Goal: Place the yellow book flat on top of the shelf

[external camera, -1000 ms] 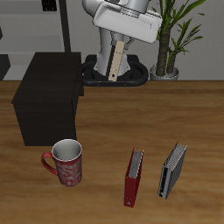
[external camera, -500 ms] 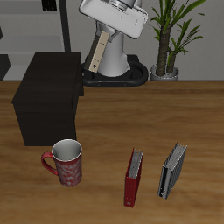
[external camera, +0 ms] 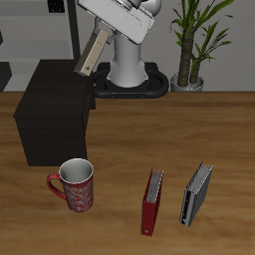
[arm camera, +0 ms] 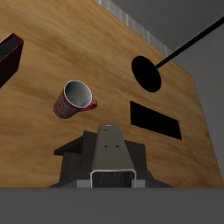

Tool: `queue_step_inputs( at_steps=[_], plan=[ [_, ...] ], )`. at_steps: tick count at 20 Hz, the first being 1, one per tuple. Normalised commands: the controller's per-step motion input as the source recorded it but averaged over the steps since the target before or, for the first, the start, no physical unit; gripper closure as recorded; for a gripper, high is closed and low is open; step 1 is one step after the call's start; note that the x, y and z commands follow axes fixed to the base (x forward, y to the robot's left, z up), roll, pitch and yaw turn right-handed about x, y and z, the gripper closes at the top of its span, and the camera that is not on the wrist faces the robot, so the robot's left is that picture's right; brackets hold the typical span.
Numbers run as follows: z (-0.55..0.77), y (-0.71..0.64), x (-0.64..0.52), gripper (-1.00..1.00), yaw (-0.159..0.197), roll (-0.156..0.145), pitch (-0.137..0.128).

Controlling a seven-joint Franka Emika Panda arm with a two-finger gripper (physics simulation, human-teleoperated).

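Exterior view shows the yellow book (external camera: pixel 93 53) as a thin tan slab with a pale edge, tilted steeply, its lower end hanging just above the back edge of the shelf (external camera: pixel 55 112), in the upper left of the frame. That shelf is a big, nearly black box with a flat top, standing on the wooden surface (external camera: pixel 189 125). Before it, at lower left, stands a red patterned mug (external camera: pixel 76 185); at lower right a red book (external camera: pixel 151 201) and a grey-and-black book (external camera: pixel 196 194) stand on edge side by side, slightly apart. A potted plant (external camera: pixel 194 40) sits at upper right behind the robot's base (external camera: pixel 129 75). Nothing lies on the shelf top. The white arm leans across the top of the frame toward the shelf, and the tool (external camera: pixel 103 34) is closed on the book's upper end; in the wrist view the book's (arm camera: pixel 110 153) narrow edge runs out between the jaws.
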Motion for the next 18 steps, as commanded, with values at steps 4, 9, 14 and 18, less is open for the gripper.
queue_step_inputs(
  at_steps=[4,9,14,18],
  plan=[
    [-0.01,-0.42,0.03,1.0,0.005,-0.123,-0.027],
    [0.04,-0.41,-0.01,1.0,0.003,-0.115,-0.039],
    [-0.1,-0.36,0.06,1.0,-0.011,-0.093,0.007],
    [-0.23,-0.25,0.13,1.0,0.01,-0.056,0.031]
  ],
)
